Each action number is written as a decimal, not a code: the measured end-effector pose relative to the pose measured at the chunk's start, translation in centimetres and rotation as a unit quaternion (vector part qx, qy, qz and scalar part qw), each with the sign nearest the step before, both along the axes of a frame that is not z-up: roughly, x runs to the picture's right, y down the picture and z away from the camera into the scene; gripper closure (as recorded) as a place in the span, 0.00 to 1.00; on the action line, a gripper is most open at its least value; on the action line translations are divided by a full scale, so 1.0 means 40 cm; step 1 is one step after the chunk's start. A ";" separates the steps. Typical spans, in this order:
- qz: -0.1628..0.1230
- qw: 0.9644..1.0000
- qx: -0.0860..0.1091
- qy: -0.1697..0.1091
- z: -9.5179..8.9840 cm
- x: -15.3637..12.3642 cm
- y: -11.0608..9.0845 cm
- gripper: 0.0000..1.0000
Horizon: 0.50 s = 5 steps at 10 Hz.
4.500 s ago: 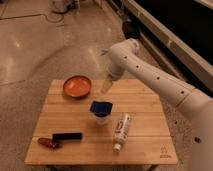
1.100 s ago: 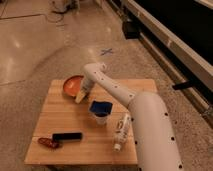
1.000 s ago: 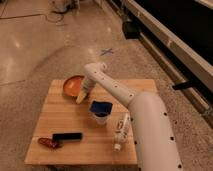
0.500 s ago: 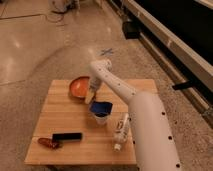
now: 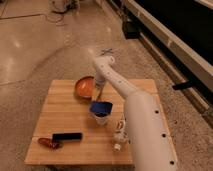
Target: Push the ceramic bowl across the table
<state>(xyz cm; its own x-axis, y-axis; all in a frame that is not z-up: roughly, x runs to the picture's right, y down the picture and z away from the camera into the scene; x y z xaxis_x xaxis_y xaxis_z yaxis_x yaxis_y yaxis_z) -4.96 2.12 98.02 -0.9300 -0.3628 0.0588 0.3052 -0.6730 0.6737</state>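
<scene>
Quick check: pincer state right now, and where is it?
Pincer: low over the table, at the right edge of the ceramic bowl, behind the blue-topped cup; open or shut cannot be told.

The bamboo table [image 5: 62, 107] is carrying the ceramic bowl [image 5: 84, 87] with the gripper [image 5: 98, 93] beside it, a blue-topped white cup [image 5: 101, 112], a white bottle [image 5: 120, 133], a black bar [image 5: 67, 136] and a reddish object [image 5: 48, 143].

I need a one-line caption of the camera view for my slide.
End effector beside ceramic bowl near the table's far edge.
</scene>
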 end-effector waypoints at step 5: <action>-0.009 0.999 -0.007 0.031 0.033 0.129 -0.015 0.20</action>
